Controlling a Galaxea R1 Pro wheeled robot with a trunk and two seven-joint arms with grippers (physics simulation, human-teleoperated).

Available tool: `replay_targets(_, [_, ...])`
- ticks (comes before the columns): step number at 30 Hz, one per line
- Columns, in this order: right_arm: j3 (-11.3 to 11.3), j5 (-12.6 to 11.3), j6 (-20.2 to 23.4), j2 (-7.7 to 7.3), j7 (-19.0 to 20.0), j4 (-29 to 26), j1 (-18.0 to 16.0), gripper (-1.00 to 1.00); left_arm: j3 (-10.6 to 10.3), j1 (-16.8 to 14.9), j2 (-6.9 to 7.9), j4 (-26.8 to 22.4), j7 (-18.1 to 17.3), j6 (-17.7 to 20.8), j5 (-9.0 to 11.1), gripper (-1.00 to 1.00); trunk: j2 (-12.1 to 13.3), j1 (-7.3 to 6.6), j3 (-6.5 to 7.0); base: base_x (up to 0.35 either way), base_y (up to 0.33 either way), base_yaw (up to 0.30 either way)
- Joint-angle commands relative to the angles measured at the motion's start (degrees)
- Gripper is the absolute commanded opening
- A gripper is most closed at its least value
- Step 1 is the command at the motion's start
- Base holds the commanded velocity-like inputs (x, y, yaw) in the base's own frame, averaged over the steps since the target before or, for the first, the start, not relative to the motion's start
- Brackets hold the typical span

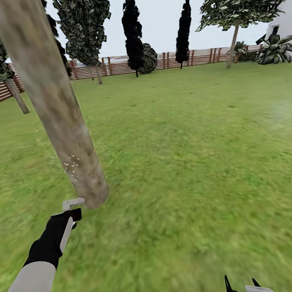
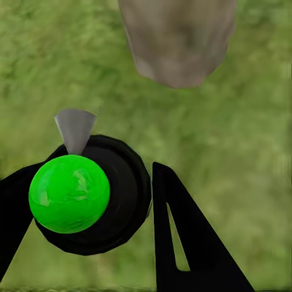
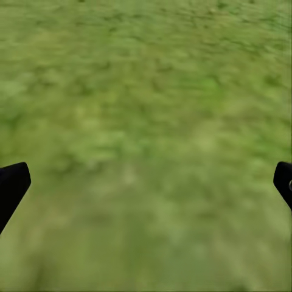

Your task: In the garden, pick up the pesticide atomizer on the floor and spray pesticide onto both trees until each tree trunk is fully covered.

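Left gripper (image 2: 106, 207) has its jaws clamped around the pesticide atomizer (image 2: 91, 194), green ball top, black body, grey nozzle facing the tree trunk (image 1: 57, 110) just beyond. The trunk's long axis runs up, leaning left; a few whitish pesticide specks (image 1: 72, 164) sit low on the bark. Left arm is the nearer one; the spray needs to sweep up along the trunk. Right gripper (image 3: 146, 182) hangs over the grass (image 1: 187, 160), jaws wide, empty. No labels or writing readable.
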Motion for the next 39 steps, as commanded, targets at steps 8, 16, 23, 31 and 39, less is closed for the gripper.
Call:
replay_targets(8, [0.0, 0.0, 0.0, 0.00, 0.0, 0.0, 0.0, 1.00, 0.0, 0.0, 0.00, 0.0, 0.0, 0.0, 0.0, -1.00, 0.0, 0.00, 0.00, 0.006, -0.273, 0.276])
replay_targets(16, [0.0, 0.0, 0.0, 0.07, 0.0, 0.0, 0.0, 1.00, -0.3, 0.0, -2.35, -0.3, -0.2, -0.1, 0.0, -1.00, 0.0, 0.00, 0.00, 0.079, -0.244, 0.273])
replay_targets(23, [0.0, 0.0, 0.0, 0.00, 0.0, 0.0, 0.0, 1.00, -4.0, -8.8, -2.32, -4.9, -1.8, 7.2, -0.4, -1.00, 0.0, 0.00, 0.00, 0.004, -0.012, 0.044])
replay_targets(31, [0.0, 0.0, 0.0, 0.00, 0.0, 0.0, 0.0, 1.00, -6.0, -23.6, 7.26, -5.5, -23.2, 21.4, -3.0, -1.00, 0.0, 0.00, 0.00, 0.000, 0.000, 0.000])
replay_targets(39, [0.0, 0.0, 0.0, 0.00, 0.0, 0.0, 0.1, 1.00, -12.6, -24.2, 10.04, -5.6, -34.1, 23.7, -7.3, -1.00, 0.0, 0.00, 0.00, -0.037, 0.000, 0.000])
